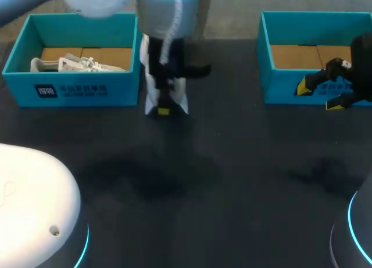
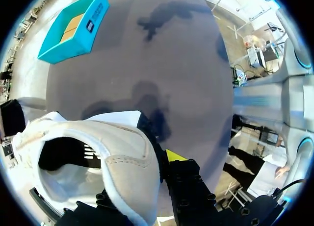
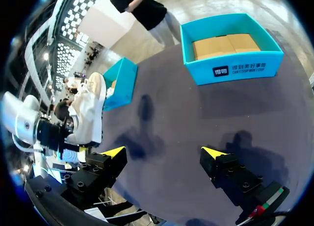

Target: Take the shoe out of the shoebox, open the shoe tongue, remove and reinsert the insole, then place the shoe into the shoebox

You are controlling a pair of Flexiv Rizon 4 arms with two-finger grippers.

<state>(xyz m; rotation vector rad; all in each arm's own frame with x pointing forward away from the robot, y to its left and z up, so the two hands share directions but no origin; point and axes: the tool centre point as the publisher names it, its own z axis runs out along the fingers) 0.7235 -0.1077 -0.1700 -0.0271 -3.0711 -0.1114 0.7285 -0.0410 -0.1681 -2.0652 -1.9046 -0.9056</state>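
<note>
The wide, dark grey, flat table [image 1: 232,181] lay under everything, smooth and bare in the middle with soft shadows on it. The shoe hung above this hard top, so a slip would likely drop it there. The blue-green cardboard shoebox on the left [image 1: 70,90] stood at the far edge, with a second white shoe [image 1: 75,63] lying inside it. The blue-green cardboard shoebox on the right [image 1: 290,85] stood well apart from it and showed only its brown floor. The white lace-up shoe [image 1: 165,93] was up in the air between the two boxes, just beside the left one, held by the left gripper [image 1: 164,108]. In the left wrist view this gripper [image 2: 157,177] was pinching the soft side of the shoe [image 2: 117,157] near its opening, and only one yellow tip showed. That thin hold could be a problem: the side might bend and the shoe might swing or slide out if the arm went fast. The right gripper [image 1: 325,93] hung in front of the right box with its fingers spread wide and nothing in them. It could bump that box if it dropped too low.
</note>
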